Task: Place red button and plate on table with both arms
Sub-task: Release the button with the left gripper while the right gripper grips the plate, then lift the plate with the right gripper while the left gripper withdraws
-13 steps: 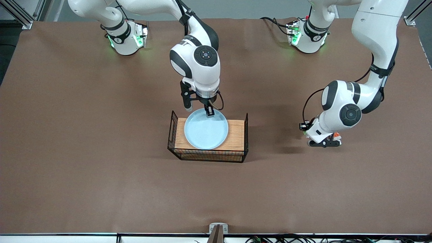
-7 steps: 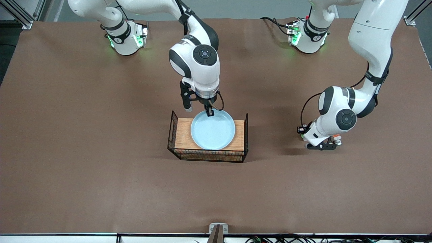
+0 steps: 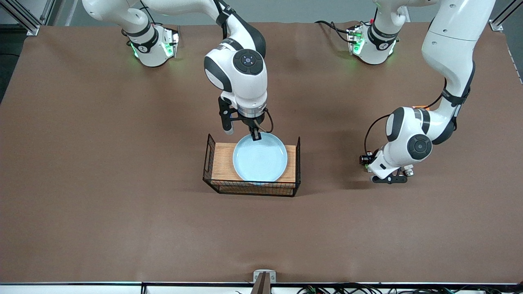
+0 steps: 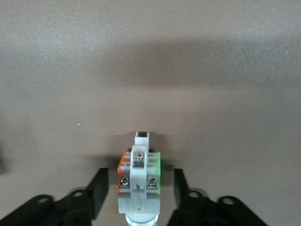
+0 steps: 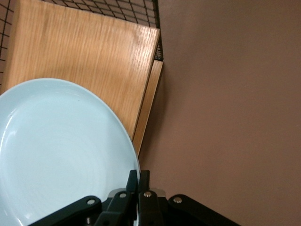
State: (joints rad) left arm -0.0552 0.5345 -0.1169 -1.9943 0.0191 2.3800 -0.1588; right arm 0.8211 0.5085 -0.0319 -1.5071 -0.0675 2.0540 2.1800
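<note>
The red button (image 4: 139, 181), a small whitish part with a green side and an orange side, stands on the brown table (image 3: 122, 204) toward the left arm's end. My left gripper (image 4: 139, 194) is open around it, with a gap on each side; in the front view the left gripper (image 3: 390, 179) sits low at the table. The pale-blue plate (image 3: 259, 159) lies on the rack's wooden top. My right gripper (image 3: 254, 134) is shut on the rim of the plate (image 5: 61, 150), on the edge farther from the front camera.
The black wire rack (image 3: 216, 163) with its wooden top (image 5: 84, 52) stands mid-table. Its raised wire ends flank the plate. Brown table surface stretches all round it, and the arms' green-lit bases stand along the table's edge farthest from the front camera.
The right gripper shut on the plate's rim after the plate had shifted along the rack top toward the left arm's end. The left gripper sank to the table and opened off the button.
</note>
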